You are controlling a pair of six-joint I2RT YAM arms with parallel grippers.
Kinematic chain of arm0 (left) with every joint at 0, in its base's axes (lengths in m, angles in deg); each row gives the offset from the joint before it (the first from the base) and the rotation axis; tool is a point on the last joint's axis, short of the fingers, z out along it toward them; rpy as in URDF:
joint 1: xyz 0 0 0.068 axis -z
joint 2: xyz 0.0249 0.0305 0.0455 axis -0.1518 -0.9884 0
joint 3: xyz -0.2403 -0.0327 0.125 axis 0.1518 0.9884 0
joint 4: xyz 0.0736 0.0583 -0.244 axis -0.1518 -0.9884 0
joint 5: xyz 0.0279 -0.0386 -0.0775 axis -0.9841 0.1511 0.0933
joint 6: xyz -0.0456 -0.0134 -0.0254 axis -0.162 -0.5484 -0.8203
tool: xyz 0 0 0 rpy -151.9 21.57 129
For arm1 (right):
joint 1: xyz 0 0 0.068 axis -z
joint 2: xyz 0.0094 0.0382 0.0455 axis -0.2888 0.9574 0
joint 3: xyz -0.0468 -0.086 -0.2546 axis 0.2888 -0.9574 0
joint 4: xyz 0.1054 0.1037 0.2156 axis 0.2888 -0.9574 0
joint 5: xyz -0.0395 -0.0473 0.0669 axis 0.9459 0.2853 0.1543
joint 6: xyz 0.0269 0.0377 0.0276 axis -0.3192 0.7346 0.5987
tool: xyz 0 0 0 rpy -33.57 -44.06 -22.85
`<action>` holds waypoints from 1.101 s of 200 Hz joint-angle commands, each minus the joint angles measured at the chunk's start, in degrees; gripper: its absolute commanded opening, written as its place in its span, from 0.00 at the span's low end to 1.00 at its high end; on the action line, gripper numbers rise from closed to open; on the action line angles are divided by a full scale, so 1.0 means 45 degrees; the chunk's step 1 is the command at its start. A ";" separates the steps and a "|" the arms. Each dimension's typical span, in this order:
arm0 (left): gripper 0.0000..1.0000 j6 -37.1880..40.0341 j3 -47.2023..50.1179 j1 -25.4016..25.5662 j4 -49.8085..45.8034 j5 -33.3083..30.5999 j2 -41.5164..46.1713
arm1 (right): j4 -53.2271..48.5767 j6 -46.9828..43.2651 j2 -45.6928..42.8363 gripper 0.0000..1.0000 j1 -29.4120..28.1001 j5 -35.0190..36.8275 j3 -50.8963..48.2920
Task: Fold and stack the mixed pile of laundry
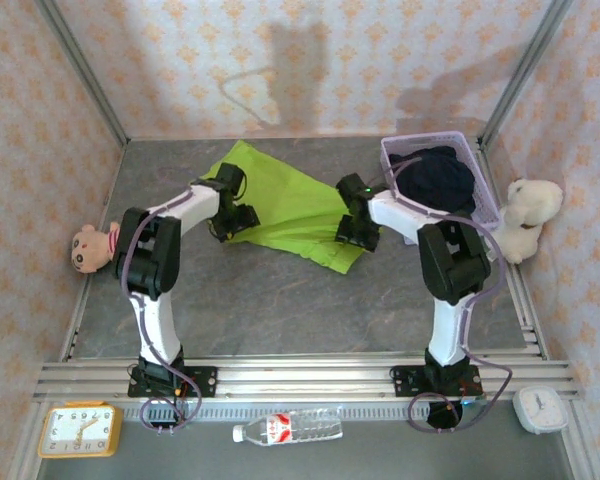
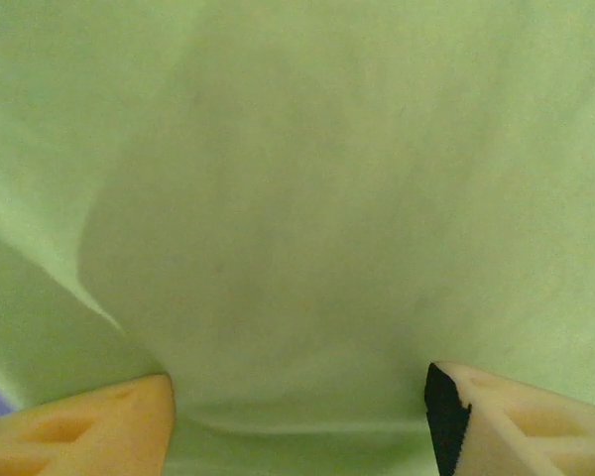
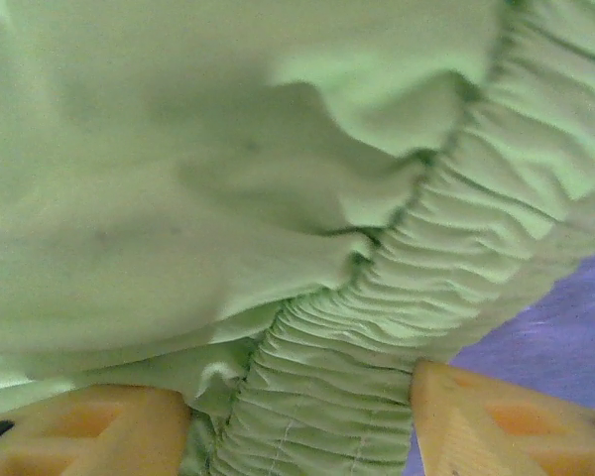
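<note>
TWO ARMS AT THE GREEN GARMENT: Both arms lean in over the grey table (image 1: 280, 300), elbows raised and forearms angled toward each other. The left gripper (image 1: 236, 220) is down at the left edge of the lime-green garment (image 1: 290, 200) and the right gripper (image 1: 356, 234) is down at its right edge. From the left wrist, the fingers (image 2: 79, 426) stand wide apart, with smooth green cloth bulging in the gap and nothing pinched. From the right wrist, the fingers (image 3: 89, 431) are likewise spread, and the gathered elastic waistband (image 3: 426, 268) runs down between them. The green garment lies spread across the middle rear of the table, tapering toward the back wall. The dark navy garment (image 1: 442, 180) sits bundled in the lavender basket (image 1: 425, 138) at rear right, with a white plush toy (image 1: 528, 205) just beside the basket
</note>
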 commanded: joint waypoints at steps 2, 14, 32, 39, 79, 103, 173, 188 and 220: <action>0.67 -0.1401 0.1973 0.0708 0.0221 0.0601 0.1689 | -0.0584 -0.1062 -0.0714 0.63 0.0578 0.1078 -0.0080; 0.68 -0.1919 0.2642 0.1007 0.0359 0.0714 0.2644 | -0.0783 -0.1450 -0.0889 0.66 0.0624 0.1221 0.0326; 0.78 -0.2140 0.2689 0.1057 -0.0238 0.0082 0.3867 | -0.1098 -0.1606 -0.1280 0.70 0.0628 0.1261 0.0735; 0.83 -0.1952 0.2431 0.1024 -0.0725 -0.0541 0.4216 | -0.1163 -0.1534 -0.1508 0.72 0.0627 0.1143 0.0754; 0.99 -0.0778 0.1134 -0.0110 -0.2311 -0.2646 0.4583 | -0.1347 0.0434 -0.3694 0.83 0.0618 0.0069 -0.1047; 0.98 -0.1183 0.1644 -0.1510 -0.1706 -0.2384 0.4398 | -0.0390 0.2326 -0.5467 0.93 0.0625 -0.1085 -0.3000; 0.95 -0.2379 0.2097 -0.2336 -0.0179 -0.2274 0.3130 | 0.4507 0.7593 -0.5837 0.94 0.0166 -0.2434 -0.5453; 0.92 -0.2696 0.2394 -0.2331 0.0333 -0.2291 0.2880 | 0.4823 0.8231 -0.5467 0.93 0.0138 -0.1886 -0.5677; 0.78 -0.2922 0.2081 -0.2342 0.0616 -0.2413 0.1736 | 0.5717 0.8634 -0.4409 0.87 0.0344 -0.1069 -0.5699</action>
